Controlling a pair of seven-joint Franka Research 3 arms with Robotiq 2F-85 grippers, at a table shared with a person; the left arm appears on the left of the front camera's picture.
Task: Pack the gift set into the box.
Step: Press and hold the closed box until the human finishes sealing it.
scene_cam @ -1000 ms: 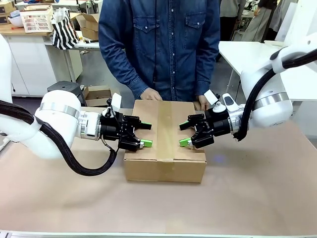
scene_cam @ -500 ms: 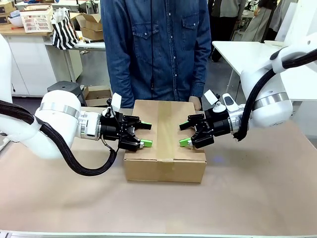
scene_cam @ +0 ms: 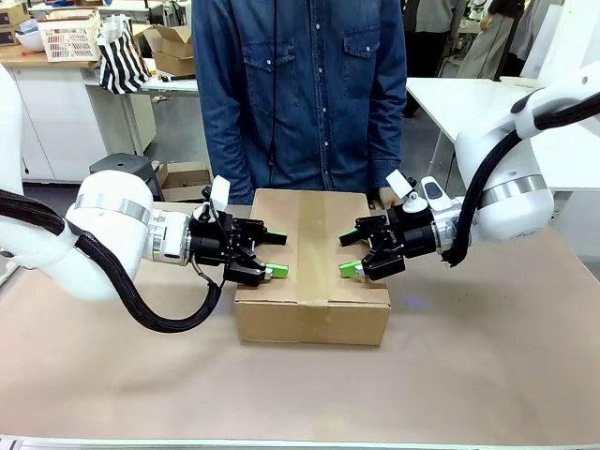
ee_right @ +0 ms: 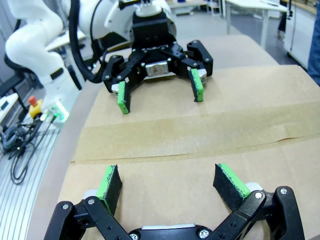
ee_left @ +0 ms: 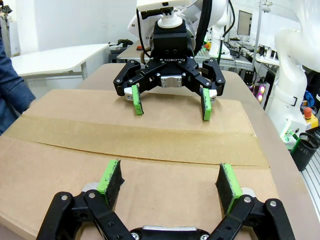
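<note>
- The left gripper has its green-padded fingers spread apart, holding nothing. They sit low over the left half of the box top; whether the pads touch the cardboard cannot be told.
- The right gripper also has its fingers spread apart and holds nothing. It sits over the right half of the box top and points toward the left gripper across the middle.
- In the left wrist view the right gripper faces the camera from the far side of the lid. In the right wrist view the left gripper does the same.
- The box is a brown cardboard carton in the middle of the table. Its flaps are shut flat, and a strip of brown tape runs along the seam between the two grippers.
- Each white arm reaches in from its own side, with black cables along the forearm.
- A person in a blue denim shirt stands at the far edge of the table, right behind the box.
- Behind the person, at the upper left, a white basket and a black and white striped bag sit on a counter.
</note>
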